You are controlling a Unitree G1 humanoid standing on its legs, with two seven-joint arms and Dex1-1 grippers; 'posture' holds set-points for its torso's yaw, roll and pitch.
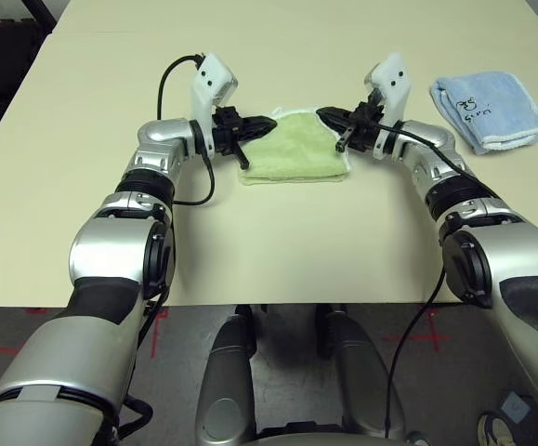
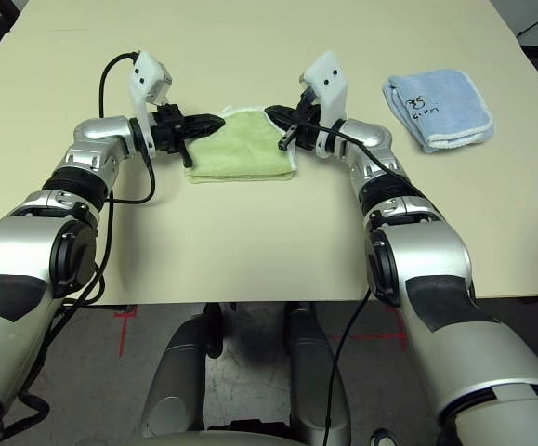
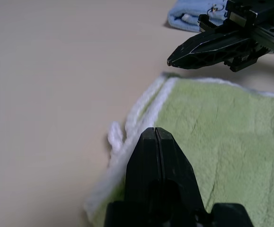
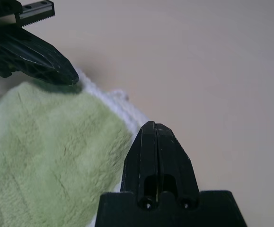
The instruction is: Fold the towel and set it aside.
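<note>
The robot's left jaws (image 3: 157,130) and right jaws (image 4: 156,124) are closed, their tips at opposite sides of the green towel (image 1: 298,153), folded on the pale surface (image 1: 278,246). Whether either pair touches the cloth or grips it cannot be told. A folded blue cloth (image 1: 493,111) lies beyond the right jaws, apart from the towel.
</note>
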